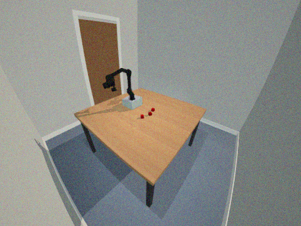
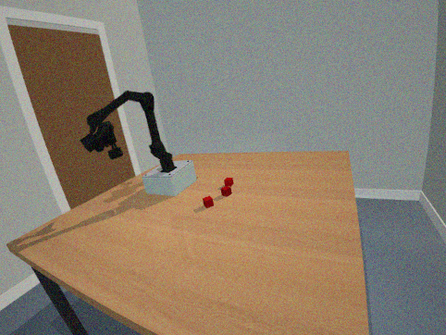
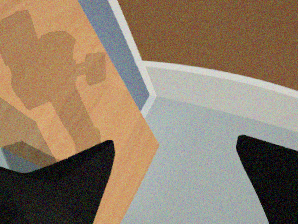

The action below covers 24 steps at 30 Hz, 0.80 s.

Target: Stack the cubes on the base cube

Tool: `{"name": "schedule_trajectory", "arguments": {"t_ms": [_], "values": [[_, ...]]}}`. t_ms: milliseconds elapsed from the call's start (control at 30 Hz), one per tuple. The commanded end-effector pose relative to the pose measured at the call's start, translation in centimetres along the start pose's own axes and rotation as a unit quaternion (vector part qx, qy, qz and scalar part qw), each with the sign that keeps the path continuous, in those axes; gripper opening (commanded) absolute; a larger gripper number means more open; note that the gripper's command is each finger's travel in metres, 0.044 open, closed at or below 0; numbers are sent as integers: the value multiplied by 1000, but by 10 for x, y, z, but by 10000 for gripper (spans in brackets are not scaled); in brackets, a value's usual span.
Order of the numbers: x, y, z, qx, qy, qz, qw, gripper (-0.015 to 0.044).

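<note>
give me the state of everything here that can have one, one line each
gripper: open, holding nothing, raised past the table edge, well away from the cubes
nearest red cube: on the table, apart from the others, not stacked
middle red cube: on the table, close to the far cube; contact cannot be told
far red cube: on the table, not stacked
door: closed
arm base: sitting on the table

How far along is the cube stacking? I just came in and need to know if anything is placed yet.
Nothing is placed. All three red cubes sit on the table, none on another; which one is the base I cannot tell. Nothing is in hand: the tool is open and raised off to the side, facing the door, away from the cubes. Both picks, both corner placements and the withdrawal remain.
</note>
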<state>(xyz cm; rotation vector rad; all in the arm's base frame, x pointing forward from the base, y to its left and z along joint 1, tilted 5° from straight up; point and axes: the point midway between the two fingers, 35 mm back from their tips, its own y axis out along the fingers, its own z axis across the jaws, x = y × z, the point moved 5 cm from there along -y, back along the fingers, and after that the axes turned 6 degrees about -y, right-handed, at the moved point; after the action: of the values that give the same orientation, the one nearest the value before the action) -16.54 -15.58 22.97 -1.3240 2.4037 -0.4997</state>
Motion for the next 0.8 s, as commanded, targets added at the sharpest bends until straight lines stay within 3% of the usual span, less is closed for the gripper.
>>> {"name": "schedule_trajectory", "arguments": {"t_ms": [0,133,467,767], "values": [[0,-1,1,1,-3,-2,1000,374],[8,-18,18,18,-54,-37,998,269],[20,-75,70,49,-213,-148,964,265],[12,-129,118,56,-356,-248,899,265]]}}
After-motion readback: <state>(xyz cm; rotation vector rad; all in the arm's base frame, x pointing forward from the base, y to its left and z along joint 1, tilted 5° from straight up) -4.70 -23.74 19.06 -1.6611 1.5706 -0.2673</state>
